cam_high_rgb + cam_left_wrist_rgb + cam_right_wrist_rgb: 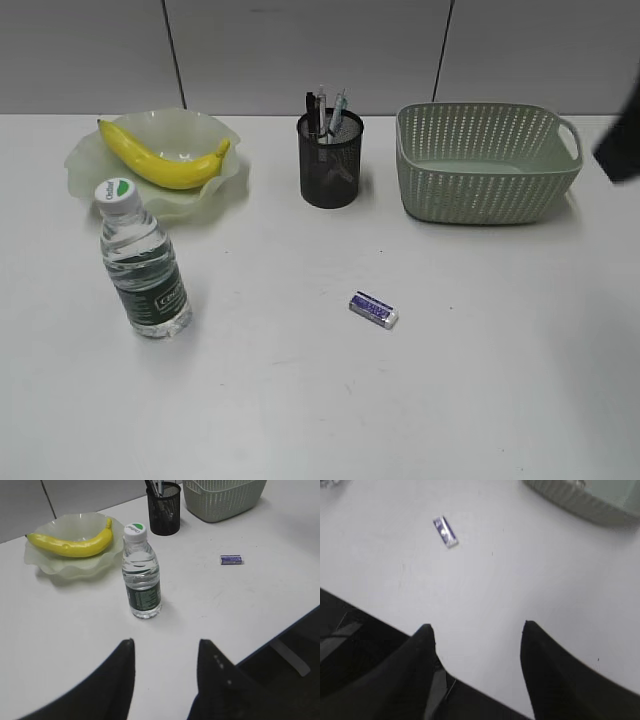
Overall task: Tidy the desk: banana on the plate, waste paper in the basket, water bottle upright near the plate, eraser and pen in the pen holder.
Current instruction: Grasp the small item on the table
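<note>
The banana lies in the plate at the back left of the desk. In front of the plate the water bottle stands upright. Several pens stick out of the pen holder. The eraser lies flat mid-desk, apart from both grippers. My left gripper hangs open and empty short of the bottle. Over the desk's near edge my right gripper is open and empty, with the eraser ahead to its left. The waste paper is out of view.
The basket stands at the back right, its inside partly visible to me. A dark part of my right arm shows at the right edge of the exterior view. The desk's front edge drops off under the right gripper.
</note>
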`<state>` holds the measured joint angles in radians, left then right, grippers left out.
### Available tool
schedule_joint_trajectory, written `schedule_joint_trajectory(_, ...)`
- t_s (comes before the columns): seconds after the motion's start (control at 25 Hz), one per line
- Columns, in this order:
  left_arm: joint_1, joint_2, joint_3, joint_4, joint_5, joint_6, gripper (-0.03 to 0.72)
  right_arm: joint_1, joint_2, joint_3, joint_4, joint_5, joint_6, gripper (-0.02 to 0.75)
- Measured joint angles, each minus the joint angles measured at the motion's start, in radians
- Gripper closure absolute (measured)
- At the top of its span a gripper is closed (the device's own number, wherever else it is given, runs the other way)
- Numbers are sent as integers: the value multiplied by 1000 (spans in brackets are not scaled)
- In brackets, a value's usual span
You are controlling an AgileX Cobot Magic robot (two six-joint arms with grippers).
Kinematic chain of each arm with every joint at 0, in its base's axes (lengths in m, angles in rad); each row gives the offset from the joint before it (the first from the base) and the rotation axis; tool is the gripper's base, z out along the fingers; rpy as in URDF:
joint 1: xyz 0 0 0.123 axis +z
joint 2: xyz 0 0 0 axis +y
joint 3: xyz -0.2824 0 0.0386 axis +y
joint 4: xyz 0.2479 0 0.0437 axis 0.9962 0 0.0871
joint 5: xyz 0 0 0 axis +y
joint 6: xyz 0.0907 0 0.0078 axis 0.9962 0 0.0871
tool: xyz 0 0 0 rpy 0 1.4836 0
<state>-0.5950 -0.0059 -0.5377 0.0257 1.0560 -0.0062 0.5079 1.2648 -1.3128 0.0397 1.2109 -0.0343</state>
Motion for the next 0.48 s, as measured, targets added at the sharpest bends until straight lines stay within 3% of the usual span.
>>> schedule_joint_trajectory(0.24,0,0,0,0,0,0,378,0,-348,383,0,3,-1,305)
schedule_joint_trajectory(0.48,0,0,0,0,0,0,378,0,-683,639,0,3,-1,305)
